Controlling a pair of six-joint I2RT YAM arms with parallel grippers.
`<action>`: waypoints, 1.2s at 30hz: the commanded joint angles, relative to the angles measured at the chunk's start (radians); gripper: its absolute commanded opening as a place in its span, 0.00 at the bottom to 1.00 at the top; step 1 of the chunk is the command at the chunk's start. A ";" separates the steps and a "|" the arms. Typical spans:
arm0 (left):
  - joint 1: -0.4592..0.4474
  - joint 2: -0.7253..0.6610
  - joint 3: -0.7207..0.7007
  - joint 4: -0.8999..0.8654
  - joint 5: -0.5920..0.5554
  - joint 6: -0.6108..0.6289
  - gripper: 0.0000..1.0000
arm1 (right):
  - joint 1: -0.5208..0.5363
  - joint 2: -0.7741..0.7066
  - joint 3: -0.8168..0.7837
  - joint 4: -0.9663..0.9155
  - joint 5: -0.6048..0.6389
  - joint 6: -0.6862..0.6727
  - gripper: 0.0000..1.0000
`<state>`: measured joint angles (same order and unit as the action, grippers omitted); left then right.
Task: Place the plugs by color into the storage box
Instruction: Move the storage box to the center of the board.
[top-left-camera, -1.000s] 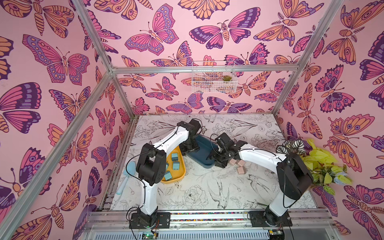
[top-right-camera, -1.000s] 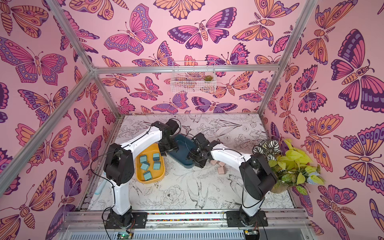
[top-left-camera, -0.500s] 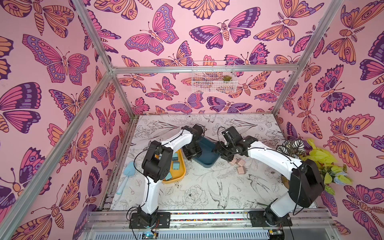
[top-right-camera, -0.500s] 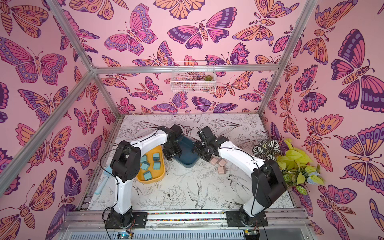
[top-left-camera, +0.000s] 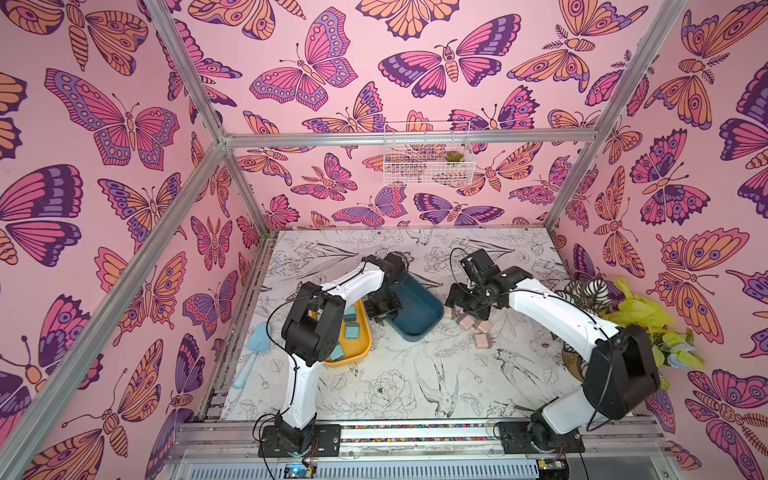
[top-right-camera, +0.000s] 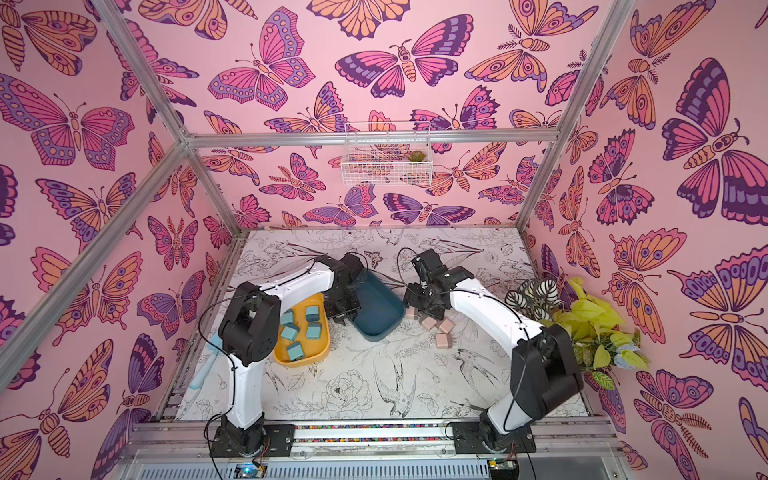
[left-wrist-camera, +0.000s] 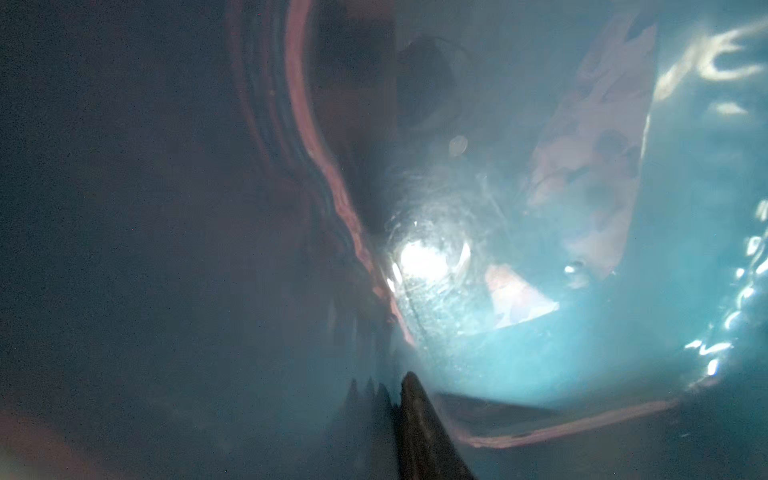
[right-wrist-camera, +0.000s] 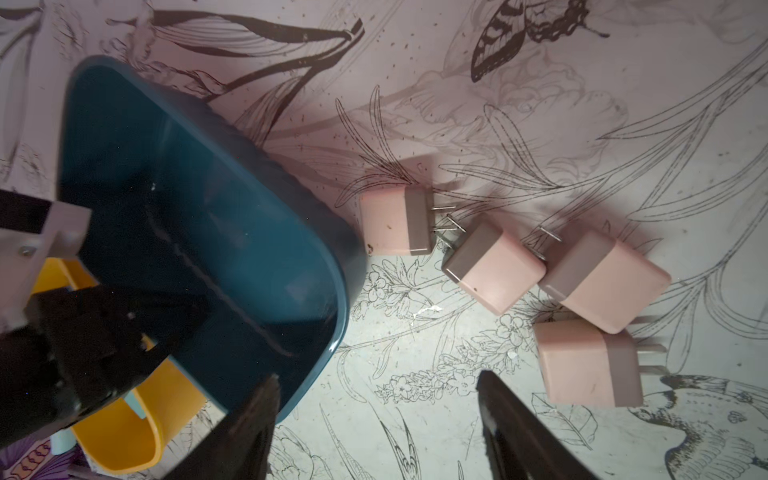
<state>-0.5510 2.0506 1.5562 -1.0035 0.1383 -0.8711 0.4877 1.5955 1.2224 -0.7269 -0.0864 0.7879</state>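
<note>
Several teal plugs (top-right-camera: 289, 332) lie in the yellow storage box (top-right-camera: 305, 360), which the left arm partly hides in a top view (top-left-camera: 353, 358). Beside it stands the dark blue storage box (top-left-camera: 419, 316) (right-wrist-camera: 199, 199), with no plugs in the part I can see. My left gripper (top-left-camera: 380, 318) (left-wrist-camera: 388, 380) is shut on its rim on the side facing the yellow box. Several pale pink plugs (right-wrist-camera: 498, 270) (top-left-camera: 482, 340) lie on the table right of the blue box. My right gripper (right-wrist-camera: 378, 376) (top-left-camera: 461, 307) hangs open over bare table between the blue box and the pink plugs, holding nothing.
A potted plant (top-left-camera: 623, 316) with yellow-green leaves stands at the right wall, close to the right arm. A light blue brush (top-left-camera: 253, 353) lies along the table's left edge. A white wire basket (top-left-camera: 428, 162) hangs on the back wall.
The left gripper has closed on the blue box's rim. The right gripper has moved right, off the blue box and toward the pink plugs, and its jaws have widened.
</note>
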 joint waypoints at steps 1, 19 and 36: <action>-0.003 -0.070 -0.054 -0.055 -0.027 0.046 0.29 | -0.009 0.076 0.056 -0.018 -0.026 -0.062 0.77; -0.004 -0.090 -0.098 -0.058 -0.036 0.246 0.29 | -0.009 0.300 0.276 -0.192 0.088 -0.237 0.77; -0.004 -0.159 -0.129 -0.067 -0.061 0.285 0.74 | -0.008 0.285 0.249 -0.185 0.045 -0.170 0.77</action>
<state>-0.5522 1.9377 1.4296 -1.0397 0.1047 -0.5831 0.4820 1.9305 1.4792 -0.8978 -0.0257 0.5835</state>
